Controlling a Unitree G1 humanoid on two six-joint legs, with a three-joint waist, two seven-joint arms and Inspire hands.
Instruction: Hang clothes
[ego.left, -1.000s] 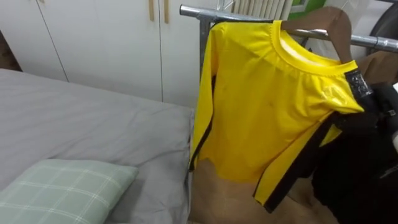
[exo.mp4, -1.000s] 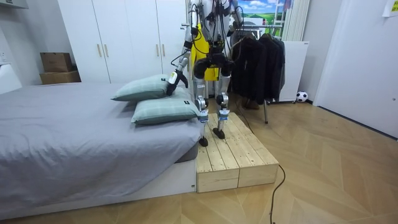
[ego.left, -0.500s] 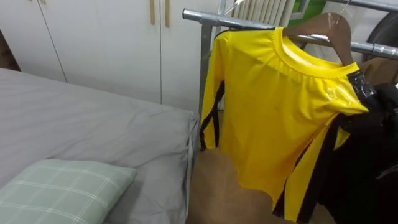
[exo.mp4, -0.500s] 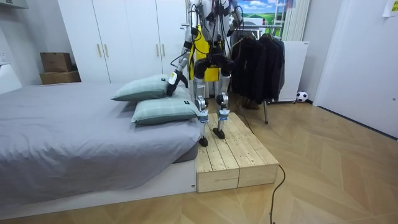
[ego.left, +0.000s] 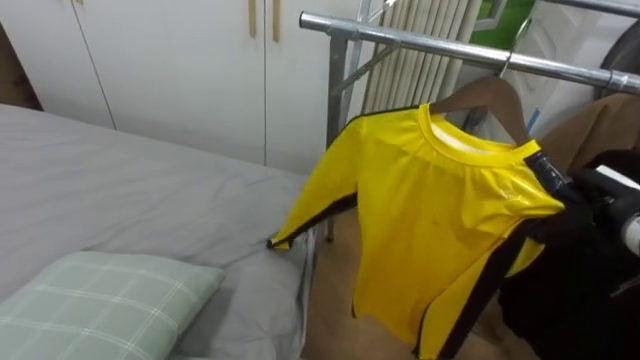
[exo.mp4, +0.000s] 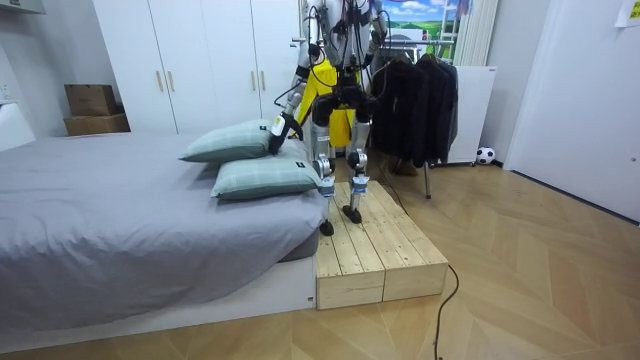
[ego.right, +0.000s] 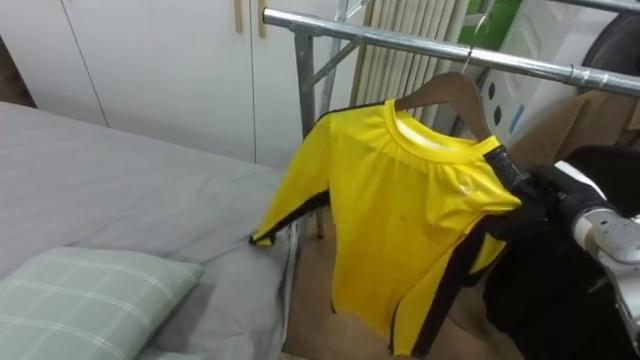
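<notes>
Yellow shirt (ego.left: 430, 220) on wooden hanger (ego.left: 485, 95), hook at the rail (ego.left: 430, 40), just left of my right hand (ego.right: 548, 195) | right hand at the shirt's shoulder — grip: closed on the fabric | left hand (exo.mp4: 275, 133) well away by the pillows (exo.mp4: 262, 178), open

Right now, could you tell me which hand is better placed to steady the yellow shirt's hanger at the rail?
Probably right. The right hand is at the shoulder of the yellow shirt, just below the hanger and rail; the left hand hangs low by the pillows.
</notes>
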